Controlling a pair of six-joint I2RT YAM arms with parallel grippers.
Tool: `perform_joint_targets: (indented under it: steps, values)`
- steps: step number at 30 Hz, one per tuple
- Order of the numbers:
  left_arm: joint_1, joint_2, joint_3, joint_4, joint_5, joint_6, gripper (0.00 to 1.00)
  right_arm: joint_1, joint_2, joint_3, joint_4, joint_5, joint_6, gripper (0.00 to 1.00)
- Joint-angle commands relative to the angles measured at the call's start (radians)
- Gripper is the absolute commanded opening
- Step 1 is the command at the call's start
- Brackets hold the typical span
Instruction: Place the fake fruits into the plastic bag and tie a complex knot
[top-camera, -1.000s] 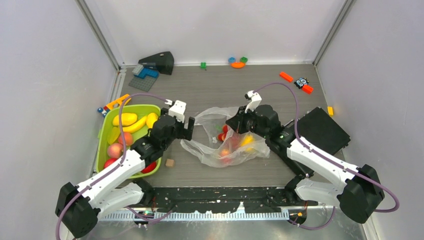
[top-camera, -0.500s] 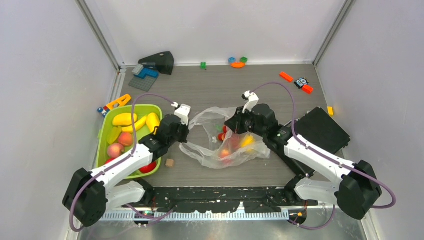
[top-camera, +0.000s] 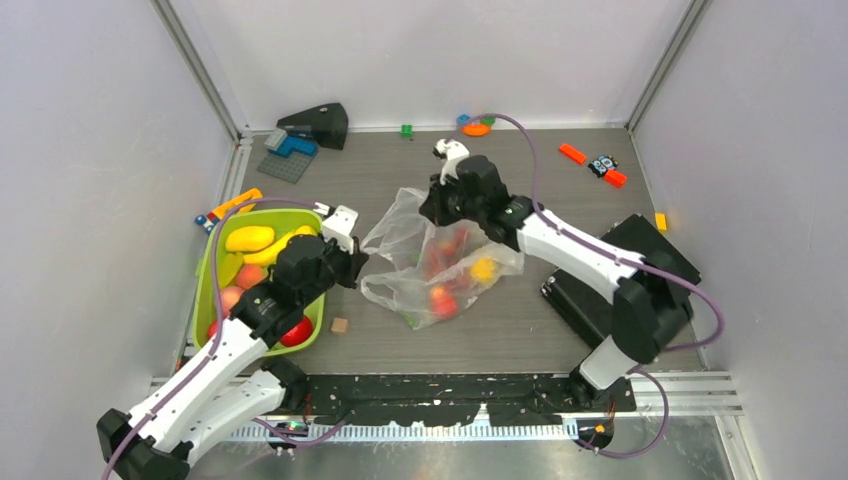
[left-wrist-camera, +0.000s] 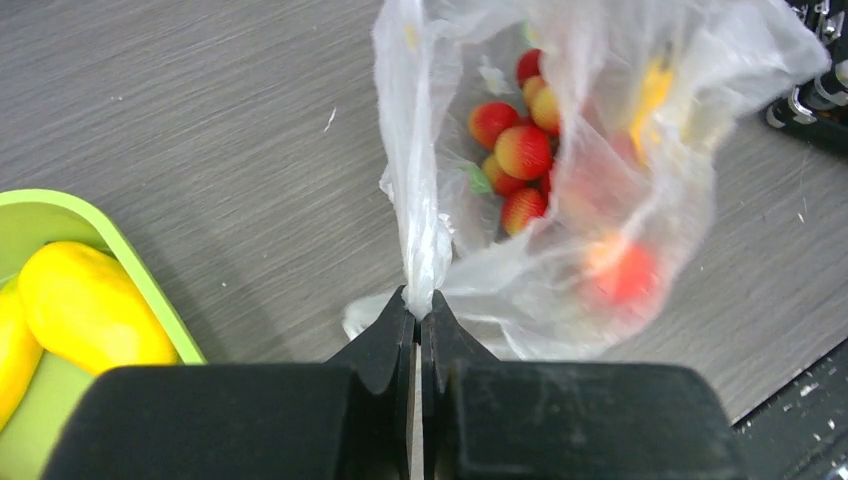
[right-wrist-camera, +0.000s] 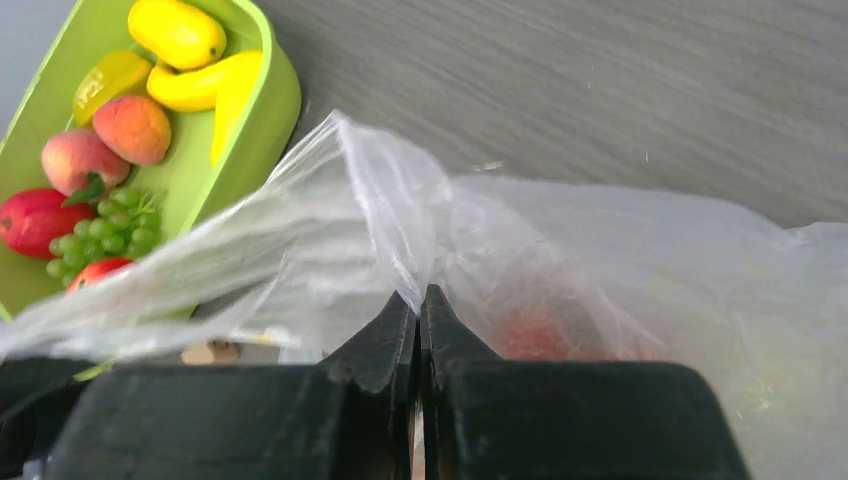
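The plastic bag (top-camera: 440, 262) lies mid-table, stretched between both grippers. My left gripper (top-camera: 358, 268) (left-wrist-camera: 420, 303) is shut on a bunched strip of its near-left edge. At the far side, my right gripper (top-camera: 432, 212) (right-wrist-camera: 421, 295) is shut on a fold of the bag's rim. Through the film show red strawberries (left-wrist-camera: 522, 150) and a yellow fruit (top-camera: 483, 268). More fake fruits sit in the lime-green tray (top-camera: 203, 268): yellow ones (right-wrist-camera: 178, 32), peaches (right-wrist-camera: 130, 128), green grapes (right-wrist-camera: 108, 232). No knot is in view.
A small brown block (top-camera: 340, 325) lies just right of the tray. A black box (top-camera: 650, 262) sits at the right. Toy bricks (top-camera: 476, 126) and a black wedge (top-camera: 318, 122) line the back wall, with more bricks (top-camera: 590, 162) at the far right.
My left gripper shut on the bag's near-left edge. My right arm swung back and left with the bag's rim, drawing the bag taller and shifting it left.
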Motion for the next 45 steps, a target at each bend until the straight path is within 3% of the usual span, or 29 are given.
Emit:
perform_joint_targets:
  steps: [1, 3, 8, 12, 17, 25, 29, 36, 45]
  values:
    - [0.003, -0.04, 0.089, -0.175, 0.049, 0.009, 0.0, -0.005, 0.124, 0.202, -0.059, -0.025, -0.071, 0.08]
    - [0.003, -0.048, 0.136, -0.229, 0.034, 0.009, 0.0, -0.005, 0.174, 0.295, -0.08, -0.044, -0.079, 0.18]
    - [0.003, 0.029, 0.317, -0.443, 0.008, 0.083, 0.0, -0.003, 0.175, 0.337, -0.115, -0.09, -0.105, 0.67]
    - [0.008, 0.116, 0.393, -0.532, -0.068, 0.171, 0.0, 0.005, 0.041, 0.22, -0.073, -0.096, -0.139, 0.85]
    - [0.031, 0.15, 0.352, -0.466, -0.104, 0.2, 0.0, 0.089, -0.168, -0.006, -0.031, -0.082, -0.24, 0.89]
    - [0.055, 0.135, 0.292, -0.406, -0.098, 0.188, 0.0, 0.441, -0.344, -0.384, 0.187, 0.173, -0.474, 0.95]
    - [0.062, 0.126, 0.286, -0.405, -0.098, 0.185, 0.0, 0.544, -0.29, -0.41, 0.242, 0.29, -0.557, 0.96]
    - [0.07, 0.1, 0.269, -0.4, -0.098, 0.18, 0.0, 0.622, -0.145, -0.392, 0.346, 0.603, -0.653, 0.96]
    - [0.074, 0.098, 0.267, -0.4, -0.075, 0.174, 0.0, 0.65, 0.013, -0.314, 0.374, 0.727, -0.754, 0.97]
